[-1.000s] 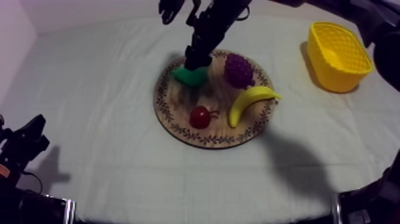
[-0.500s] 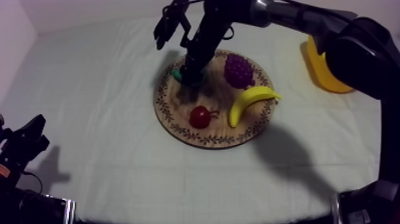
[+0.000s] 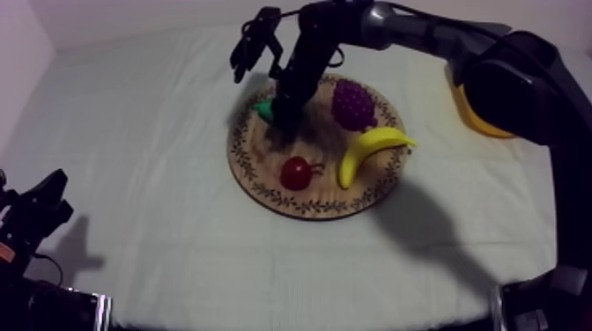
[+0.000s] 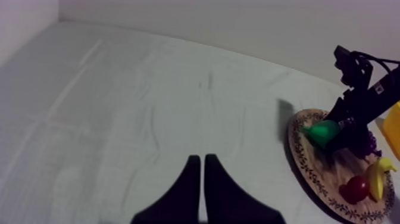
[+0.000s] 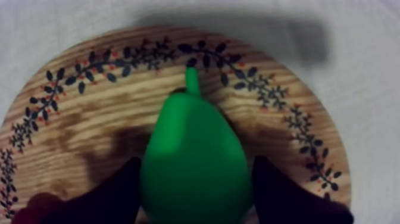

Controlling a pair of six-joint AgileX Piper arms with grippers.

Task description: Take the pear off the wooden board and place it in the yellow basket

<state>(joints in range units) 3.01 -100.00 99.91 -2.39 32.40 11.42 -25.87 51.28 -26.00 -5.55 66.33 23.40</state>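
The green pear (image 5: 193, 161) lies on the round wooden board (image 5: 89, 101), its stem toward the patterned rim. My right gripper (image 5: 196, 171) has come down over it, one black finger pressed against each flank, shut on the pear. From above, the right gripper (image 3: 280, 113) covers most of the pear (image 3: 262, 109) at the board's (image 3: 264, 189) far left part. The yellow basket (image 3: 483, 119) stands at the far right, partly behind my right arm. My left gripper (image 3: 44, 207) rests low at the left, its fingers (image 4: 187, 190) together as a wedge.
A bunch of grapes (image 3: 354, 104), a banana (image 3: 374, 148) and a small red fruit (image 3: 295, 172) share the board. In the left wrist view the pear (image 4: 324, 132) shows under the right gripper (image 4: 342, 128), near the board's left edge.
My right gripper has dropped onto the pear, which now shows far less from above. The arm has swung lower across the basket. The left arm has not moved.
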